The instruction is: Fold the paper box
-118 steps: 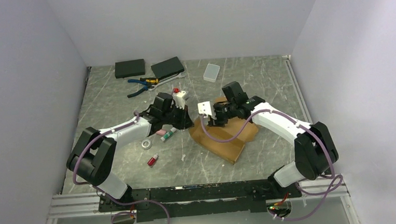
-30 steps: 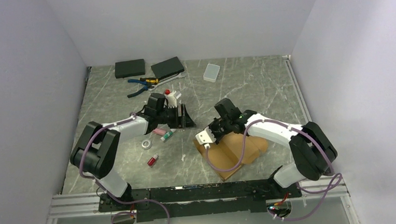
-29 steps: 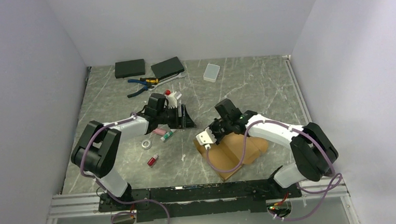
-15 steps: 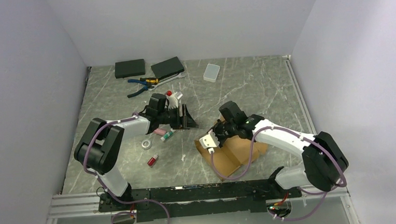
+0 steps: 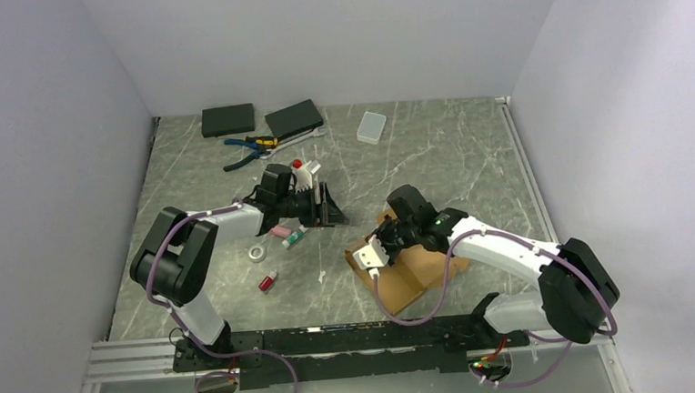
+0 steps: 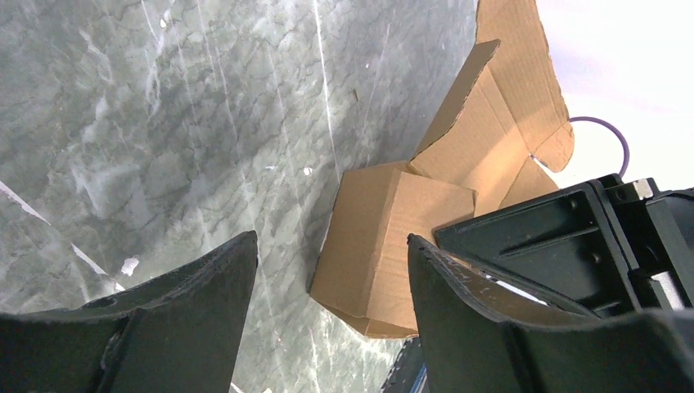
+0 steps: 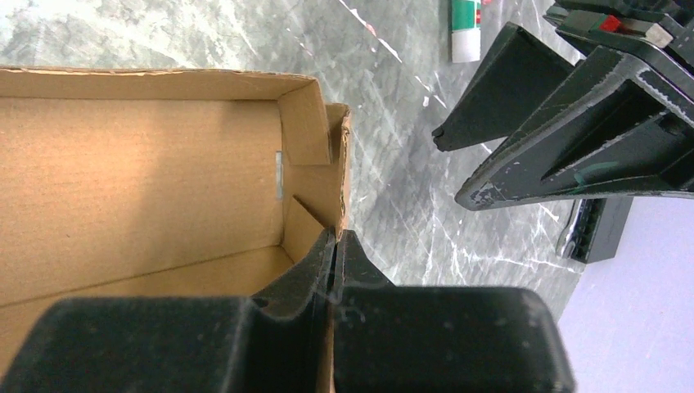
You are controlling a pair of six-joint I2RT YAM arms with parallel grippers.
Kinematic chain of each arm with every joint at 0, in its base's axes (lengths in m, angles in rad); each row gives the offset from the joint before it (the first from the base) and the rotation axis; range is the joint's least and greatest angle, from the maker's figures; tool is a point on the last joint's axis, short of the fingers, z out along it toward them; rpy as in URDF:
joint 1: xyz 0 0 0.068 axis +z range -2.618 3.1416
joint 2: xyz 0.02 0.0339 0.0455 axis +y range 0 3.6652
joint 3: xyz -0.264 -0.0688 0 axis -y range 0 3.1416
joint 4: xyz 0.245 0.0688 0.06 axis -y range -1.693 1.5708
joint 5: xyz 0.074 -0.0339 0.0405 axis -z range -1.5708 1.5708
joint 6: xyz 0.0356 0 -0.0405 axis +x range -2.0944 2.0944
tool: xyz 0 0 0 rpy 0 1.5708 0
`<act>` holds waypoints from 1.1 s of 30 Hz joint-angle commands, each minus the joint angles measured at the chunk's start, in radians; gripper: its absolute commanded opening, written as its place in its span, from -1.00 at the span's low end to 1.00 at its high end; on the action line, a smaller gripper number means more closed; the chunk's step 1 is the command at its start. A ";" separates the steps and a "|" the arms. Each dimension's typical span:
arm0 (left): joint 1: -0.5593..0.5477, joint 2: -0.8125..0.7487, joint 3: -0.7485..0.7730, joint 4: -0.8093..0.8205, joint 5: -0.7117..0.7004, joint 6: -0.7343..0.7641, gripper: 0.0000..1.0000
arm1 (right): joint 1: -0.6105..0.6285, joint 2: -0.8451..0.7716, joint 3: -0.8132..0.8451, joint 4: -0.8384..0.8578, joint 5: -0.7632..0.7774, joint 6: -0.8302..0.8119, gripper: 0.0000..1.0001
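The paper box [image 5: 412, 267] is brown cardboard, partly set up, and lies right of centre near the front. My right gripper [image 5: 374, 249] is shut on the box's back end wall. The right wrist view shows its fingertips [image 7: 334, 233] pinching that wall's top edge beside the open inside of the box [image 7: 147, 164]. My left gripper [image 5: 329, 210] is open and holds nothing, a short way left of the box and apart from it. In the left wrist view the box [image 6: 393, 237] lies beyond the spread left gripper [image 6: 331, 239], with one flap raised.
Two flat black boxes [image 5: 228, 120] [image 5: 293, 118], pliers [image 5: 248, 148] and a translucent plastic case [image 5: 371, 127] lie at the back. A metal ring [image 5: 257, 252], a small red bottle [image 5: 268, 281] and a green-white tube [image 5: 294, 238] lie by the left arm.
My right gripper has dragged the box nearer to the front edge and a little right. The left gripper has stayed open and almost still over the last second.
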 commanded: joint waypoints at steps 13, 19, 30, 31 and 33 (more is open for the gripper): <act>-0.028 0.026 0.039 -0.039 0.042 0.025 0.52 | 0.046 -0.066 -0.089 0.025 0.041 -0.059 -1.00; -0.046 0.035 0.074 -0.094 0.037 0.059 0.52 | 0.054 -0.073 -0.107 0.001 0.047 -0.078 -1.00; -0.106 0.097 0.166 -0.215 0.012 0.151 0.51 | 0.063 -0.071 -0.121 -0.019 0.041 -0.094 -1.00; -0.108 0.099 0.170 -0.246 0.008 0.160 0.50 | 0.064 -0.071 -0.122 -0.019 0.040 -0.096 -1.00; -0.113 0.105 0.176 -0.270 0.006 0.172 0.48 | 0.065 -0.070 -0.125 -0.020 0.038 -0.097 -1.00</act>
